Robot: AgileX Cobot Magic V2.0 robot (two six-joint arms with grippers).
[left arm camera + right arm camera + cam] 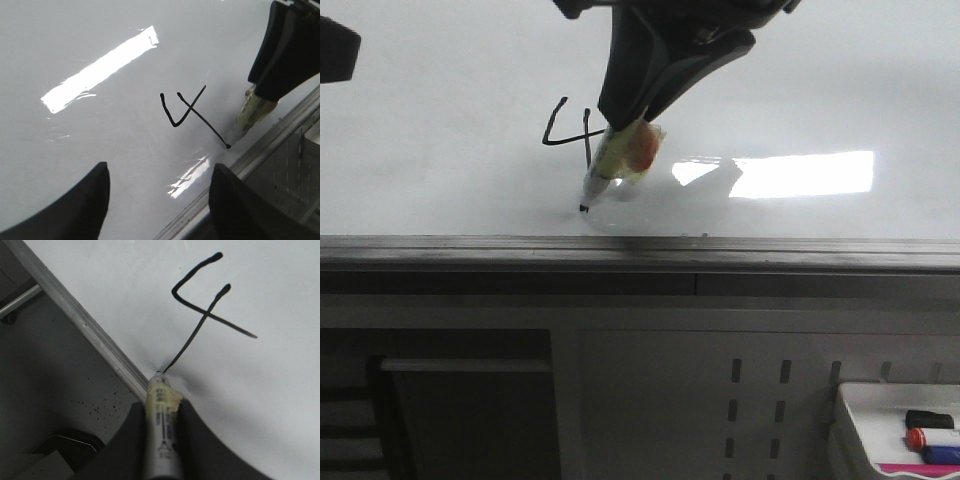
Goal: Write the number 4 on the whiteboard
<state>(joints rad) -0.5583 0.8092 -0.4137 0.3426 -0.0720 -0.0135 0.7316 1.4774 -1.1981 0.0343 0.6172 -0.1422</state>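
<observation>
Clenched on the pale yellow-taped marker (161, 415), my right hand (620, 150) tilts it so its tip meets the glossy white whiteboard (440, 120) at the stem's foot of the thin black number 4 (205, 305), near the rail; my left hand (160, 200) hovers released.

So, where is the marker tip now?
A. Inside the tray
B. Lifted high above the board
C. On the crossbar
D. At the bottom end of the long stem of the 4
D: the marker in the right gripper has its tip at the stem's lower end of the 4.
</observation>
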